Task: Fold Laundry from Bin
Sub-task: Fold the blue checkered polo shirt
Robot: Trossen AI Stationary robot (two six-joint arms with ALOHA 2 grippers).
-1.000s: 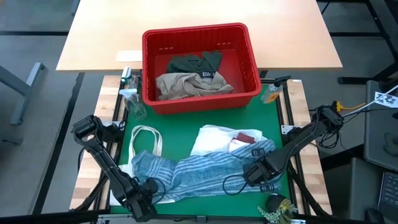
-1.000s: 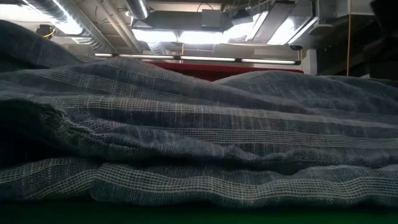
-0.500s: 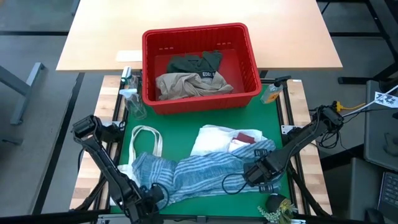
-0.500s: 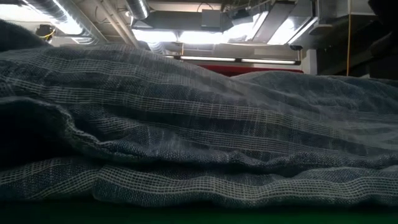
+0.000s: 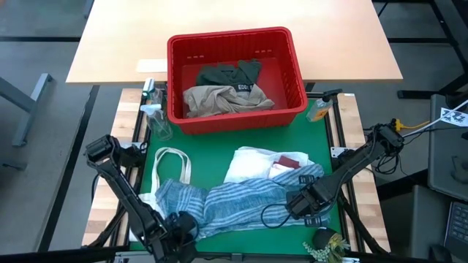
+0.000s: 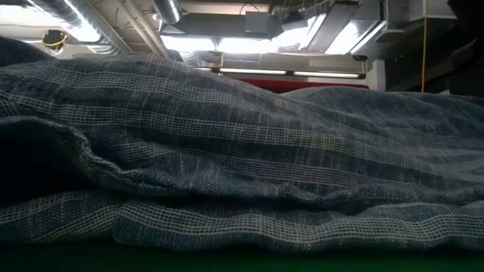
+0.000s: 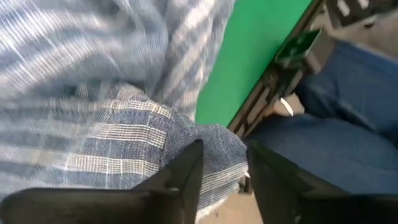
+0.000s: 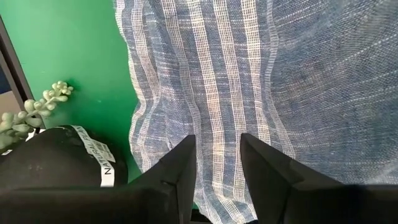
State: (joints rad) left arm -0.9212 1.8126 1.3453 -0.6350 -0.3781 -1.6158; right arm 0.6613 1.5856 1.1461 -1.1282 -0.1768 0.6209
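Now the left gripper (image 5: 178, 228) sits a touch farther toward the table's middle than a second ago, and the near left edge of the blue-and-white striped garment (image 5: 241, 201) has bunched inward with it. Its jaws stand parted; a fold of the striped cloth lies between them in the left wrist view, though whether they pinch it cannot be told. At about four o'clock of the green mat (image 5: 212, 157), the right gripper (image 5: 306, 208) has not moved; its jaws are parted with the garment's striped hem between and under them. A white garment (image 5: 252, 162) and a maroon piece (image 5: 290, 161) lie just beyond the striped one. At twelve o'clock the red bin (image 5: 234, 109) holds tan cloth (image 5: 219, 98) and dark green cloth (image 5: 227, 73) with a label reading "EDG". A black pot (image 8: 56, 165) near the right gripper bears a strip reading "NATURAL".
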